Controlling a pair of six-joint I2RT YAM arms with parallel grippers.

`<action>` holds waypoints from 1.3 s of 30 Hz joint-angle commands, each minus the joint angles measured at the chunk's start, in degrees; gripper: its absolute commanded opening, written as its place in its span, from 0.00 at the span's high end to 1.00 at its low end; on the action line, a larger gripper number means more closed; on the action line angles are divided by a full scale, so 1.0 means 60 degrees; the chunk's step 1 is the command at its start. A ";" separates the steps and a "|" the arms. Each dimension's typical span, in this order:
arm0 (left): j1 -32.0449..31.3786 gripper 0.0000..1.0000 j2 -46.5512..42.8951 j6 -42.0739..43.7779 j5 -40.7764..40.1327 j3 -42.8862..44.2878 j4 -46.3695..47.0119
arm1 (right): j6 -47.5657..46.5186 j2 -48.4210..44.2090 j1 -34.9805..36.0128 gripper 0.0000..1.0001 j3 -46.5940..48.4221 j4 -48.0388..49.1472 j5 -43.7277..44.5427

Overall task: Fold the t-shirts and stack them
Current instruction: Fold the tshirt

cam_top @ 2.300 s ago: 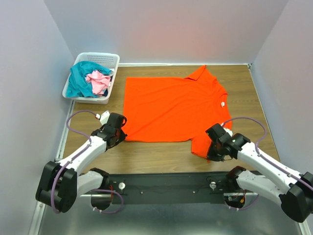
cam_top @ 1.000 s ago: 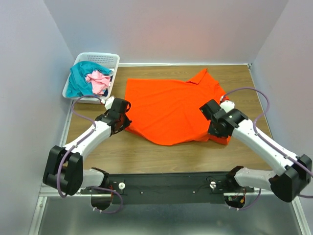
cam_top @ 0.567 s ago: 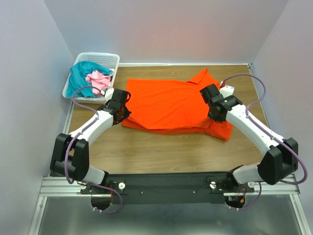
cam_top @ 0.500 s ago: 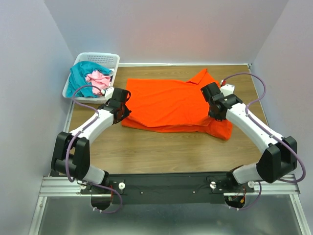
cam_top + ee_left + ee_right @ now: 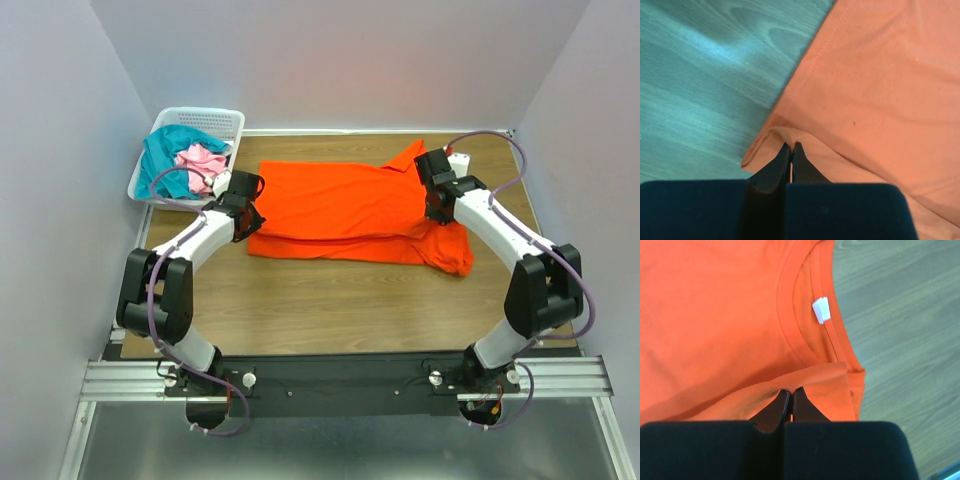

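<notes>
Holds the folded-over edge of the orange t-shirt (image 5: 340, 205) along its left-to-right long axis, left gripper (image 5: 791, 147) clamped at the hem end, right gripper (image 5: 790, 391) clamped at the neck end.

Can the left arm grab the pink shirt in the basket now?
Probably not yet: the left gripper is shut on the bright orange cloth shirt. The soft pink shirt lies close by, uncovered.

right hand (image 5: 791, 394) pinching orange t-shirt (image 5: 715, 315) fold
</notes>
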 commanded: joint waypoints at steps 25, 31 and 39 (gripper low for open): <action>0.0369 0.19 0.1035 0.0266 -0.0824 0.1089 -0.0094 | -0.5618 0.4034 -0.0494 0.41 0.2822 0.2963 -0.1620; 0.0209 0.02 0.0039 0.0325 -0.0693 0.0856 -0.0080 | -0.2540 0.2454 -0.0494 0.04 0.1597 0.3022 -0.1864; -0.0626 0.02 -0.0125 0.0706 0.0156 0.0519 0.0579 | -0.0897 0.1119 -0.0494 0.00 -0.0910 0.3402 -0.5742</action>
